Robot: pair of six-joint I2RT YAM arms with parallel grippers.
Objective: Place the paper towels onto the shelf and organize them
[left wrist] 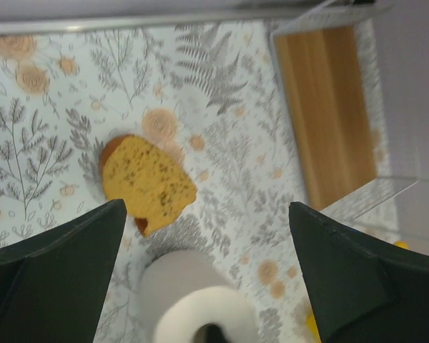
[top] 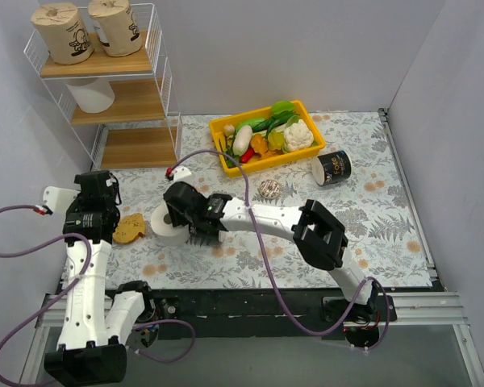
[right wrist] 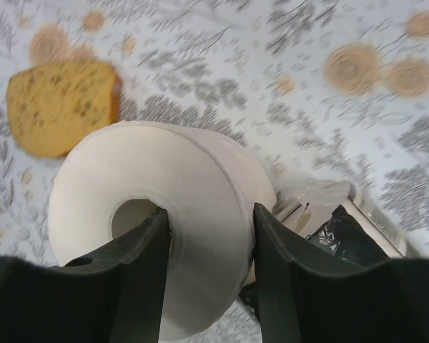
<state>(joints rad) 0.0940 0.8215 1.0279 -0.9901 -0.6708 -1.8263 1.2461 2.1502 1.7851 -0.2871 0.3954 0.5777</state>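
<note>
— Which one is it after?

— The white roll [right wrist: 193, 171], standing on end on the bench [top: 371, 218], near and left of middle, with its core pointing straight up. The right tool [right wrist: 211, 212] comes at it from above, jaws narrow, pinching the roll's wall: one finger [right wrist: 139, 271] down the core, the other against the outside.

— So it has it?

— Looks gripped to me, though the roll sits on the bench, not lifted.

— And the left one?

— The left tool [left wrist: 207, 206] hangs just left of the roll, jaws wide, holding nothing. A bread slice [top: 130, 228] lies between it and the roll.

— Where does the roll have to go?

— Far and a little left. The shelf [top: 141, 145] stands in the far left corner. Two tan rolls [top: 62, 32] sit upright on the top board, and a second white roll [top: 91, 94] is on the middle board, at its left end. I'd guess the spot beside that one suits it.

— The left arm is closer to the shelf.

— It is, but the right arm has the grip, so it must stretch across. With the axis upright it can be set down as it stands.

— Anything else waiting?

— A black roll [top: 333, 167] on its side, far right, beside the yellow bin [top: 226, 161].
</note>
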